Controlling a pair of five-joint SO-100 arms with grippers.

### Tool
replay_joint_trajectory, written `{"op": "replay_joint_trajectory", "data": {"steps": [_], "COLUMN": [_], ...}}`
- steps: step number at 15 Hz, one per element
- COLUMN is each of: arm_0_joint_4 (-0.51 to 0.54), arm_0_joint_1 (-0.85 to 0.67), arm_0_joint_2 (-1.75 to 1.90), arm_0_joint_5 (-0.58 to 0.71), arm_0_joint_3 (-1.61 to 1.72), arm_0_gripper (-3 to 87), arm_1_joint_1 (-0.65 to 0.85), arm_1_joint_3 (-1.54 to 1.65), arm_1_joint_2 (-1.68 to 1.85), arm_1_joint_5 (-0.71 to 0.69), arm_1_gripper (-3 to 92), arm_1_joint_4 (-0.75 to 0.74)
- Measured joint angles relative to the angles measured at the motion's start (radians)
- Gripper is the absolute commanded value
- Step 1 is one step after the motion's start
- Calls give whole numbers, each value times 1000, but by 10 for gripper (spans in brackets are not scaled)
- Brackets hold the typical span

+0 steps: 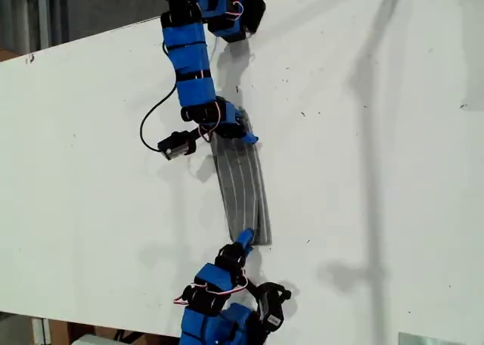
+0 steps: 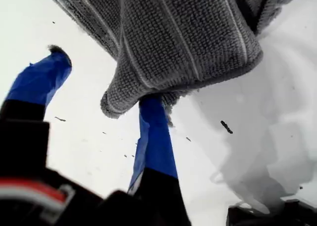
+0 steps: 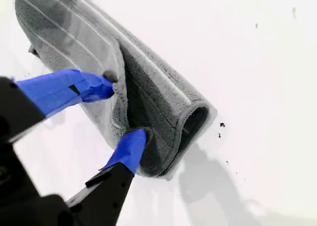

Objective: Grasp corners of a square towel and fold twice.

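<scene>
White table all around, with tiny dark specks on it here and there. Thin black cable in a loop beside the upper arm in the exterior view, well off the cloth.

The towel – grey with thin white stripes – near the middle of the table, folded into a long narrow strip. One arm at its far end, another arm at its near end, in the exterior view. Hard to tell from the wrist views which arm is which.

My first gripper – part open. One blue finger tucked right under a corner of the towel and touching it. Other blue finger out to the side, apart from the cloth, with bare table between the two. Towel end up off the table here, with its soft grey shadow on the white below. Nothing squeezed between the fingers.

My second gripper – part open around a thick bunch of the towel at the strip's rounded, folded end. One blue fingertip pressed on the top layer, the other pushed into the fold from below, cloth loose between them. Rest of the strip flat on the table, stretching away from this gripper. Nothing in the way on the table nearby, only the arms' own shadows.
</scene>
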Motion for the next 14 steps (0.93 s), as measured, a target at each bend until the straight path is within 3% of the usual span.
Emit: {"op": "replay_joint_trajectory", "data": {"steps": [5, 7, 11, 14], "arm_0_joint_4": [202, 193, 156, 213], "arm_0_joint_1": [-69, -81, -114, -117], "arm_0_joint_2": [440, 566, 669, 966], "arm_0_joint_5": [6, 6, -2, -66], "arm_0_joint_3": [147, 252, 388, 560], "arm_0_gripper": [184, 183, 183, 183], "arm_1_joint_1": [95, 152, 224, 227], "arm_1_joint_3": [25, 60, 184, 192], "arm_1_joint_2": [106, 106, 63, -32], "arm_1_joint_5": [-29, -52, -78, -107], "arm_1_gripper": [318, 322, 388, 450], "arm_1_joint_4": [75, 83, -63, -181]}}
